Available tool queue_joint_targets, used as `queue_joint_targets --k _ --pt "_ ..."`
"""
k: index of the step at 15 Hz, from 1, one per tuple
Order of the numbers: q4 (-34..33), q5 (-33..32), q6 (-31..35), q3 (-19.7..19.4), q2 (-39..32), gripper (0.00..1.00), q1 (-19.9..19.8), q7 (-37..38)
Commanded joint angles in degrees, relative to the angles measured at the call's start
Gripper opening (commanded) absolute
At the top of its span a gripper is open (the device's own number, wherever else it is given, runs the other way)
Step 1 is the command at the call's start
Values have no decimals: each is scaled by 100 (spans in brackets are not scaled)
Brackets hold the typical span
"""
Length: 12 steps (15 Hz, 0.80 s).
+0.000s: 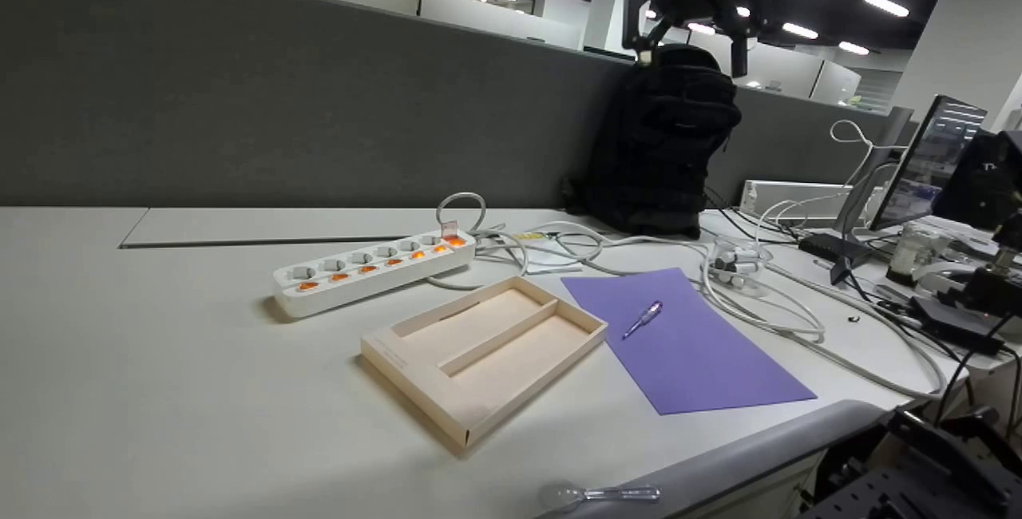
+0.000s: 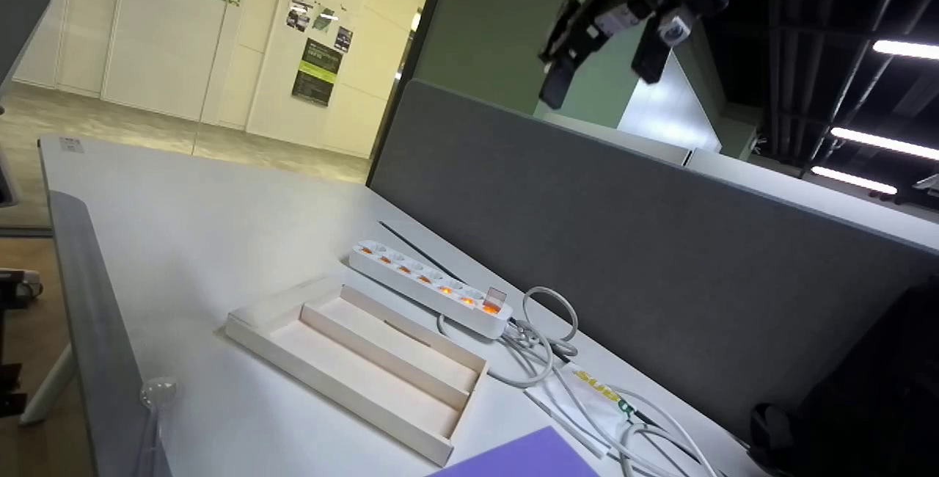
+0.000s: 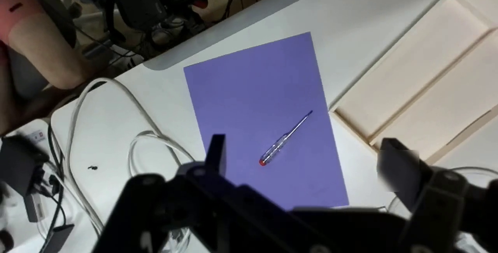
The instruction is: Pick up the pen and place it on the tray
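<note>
Hanging high above the desk (image 1: 200, 391), my gripper (image 1: 691, 61) is the nearest thing in the wrist view, and its two fingers stand wide apart. Well below it lies the pen (image 3: 279, 143), flat on a purple sheet (image 3: 249, 109); in that view I see it in the gap between the fingers, beyond their tips and well clear of them. It has a clear handle with a red end and a thin metal shaft, and it slants so that the shaft points near and left, its tip closer to the tray (image 1: 491, 343) than the handle is.

Across the desk, nearest comes a clear spoon (image 1: 611, 494) at the near edge. Past it sits the tray, its lengthwise divider making two compartments. The sheet lies just beside it on the right; I cannot tell whether the two touch. Farther off and to the left, a white power strip (image 1: 371, 275) lies at a slant, some of its switches glowing orange. Loose whitish cables (image 3: 105, 80) spread along the far side of the tray and sheet and round to the right. A monitor (image 1: 930, 164) stands on the right. Farthest out, a black backpack (image 1: 663, 144) stands upright in front of the grey partition (image 1: 303, 112).
</note>
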<state>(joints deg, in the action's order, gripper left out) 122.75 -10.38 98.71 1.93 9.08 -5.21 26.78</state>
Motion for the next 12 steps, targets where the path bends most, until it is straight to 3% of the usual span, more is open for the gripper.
queue_joint_targets --k 1,8,12 --pt "186 -133 596 -41 -417 100 7 1202" --pt "458 -667 1426 -188 -1115 100 150 3038" --pt "903 -1263 2641 -419 -1086 100 116 3891"
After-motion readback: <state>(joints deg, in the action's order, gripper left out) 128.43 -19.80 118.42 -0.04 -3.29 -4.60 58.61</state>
